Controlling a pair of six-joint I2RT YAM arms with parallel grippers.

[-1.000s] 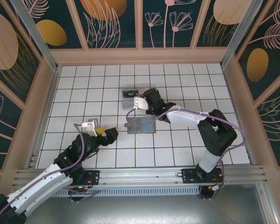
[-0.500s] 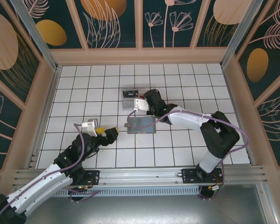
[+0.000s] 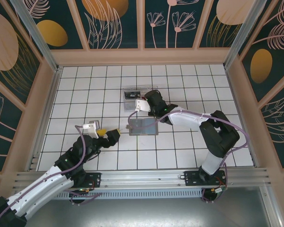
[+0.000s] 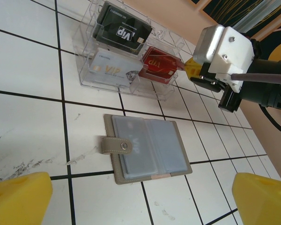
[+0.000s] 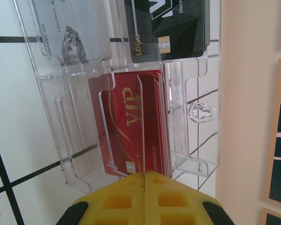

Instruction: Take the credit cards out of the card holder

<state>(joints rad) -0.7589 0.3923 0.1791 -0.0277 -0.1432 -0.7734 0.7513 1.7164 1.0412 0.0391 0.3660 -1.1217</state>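
The grey card holder (image 3: 143, 126) lies open and flat on the tiles, its snap tab (image 4: 114, 146) sticking out to the left. A pale credit card with VIP lettering (image 4: 136, 149) shows through its clear sleeve. My left gripper (image 3: 109, 135) hovers just short of the holder, its yellow fingers (image 4: 18, 199) wide apart and empty. My right gripper (image 3: 138, 100) is at the clear tray (image 4: 84, 70). Its yellow fingertips (image 5: 131, 187) are pressed together at the near edge of the red credit cards (image 5: 126, 122), and a thin card is clamped edge-on between them.
The clear tray (image 5: 196, 140) also holds a black card (image 4: 122, 28) and a silver card (image 4: 110, 70) in separate slots. It lies one tile beyond the holder. The wooden back wall (image 5: 248, 117) rises close behind it.
The right gripper shifted a touch at the tray and came back. The left arm and the holder stayed still.
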